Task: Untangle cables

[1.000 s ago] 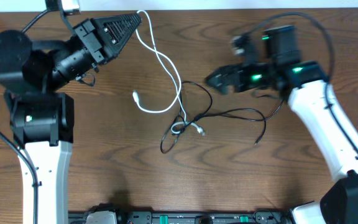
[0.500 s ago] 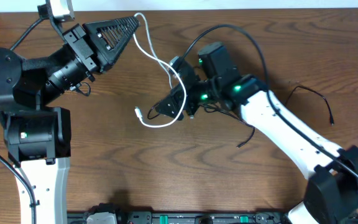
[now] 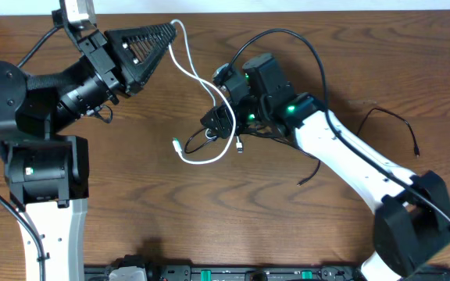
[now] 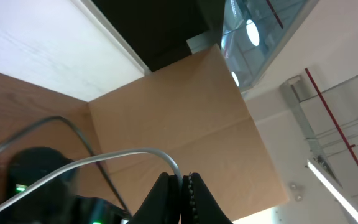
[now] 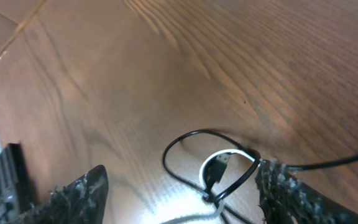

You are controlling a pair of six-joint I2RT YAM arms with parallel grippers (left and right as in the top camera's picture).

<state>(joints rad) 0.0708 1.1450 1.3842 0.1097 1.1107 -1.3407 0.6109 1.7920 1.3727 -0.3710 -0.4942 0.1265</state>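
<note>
My left gripper is shut on the white cable, partway along, at the back of the table; in the left wrist view the white cable runs out from between the closed fingers. The white cable hangs down into a small knot with a black cable. My right gripper hovers over that knot, open. In the right wrist view a black loop, a white loop and a plug lie between its fingertips, and the right finger touches the black strand. Another black cable lies apart at the right.
A black cable end sticks out from under the right arm. A cardboard wall stands at the table's side. The left arm's base fills the left side. Equipment lines the front edge.
The right arm swung left across the table and now sits over the knot, its jaws narrowing. One black cable ended up at the far right. The left gripper kept its hold on the white cable.
</note>
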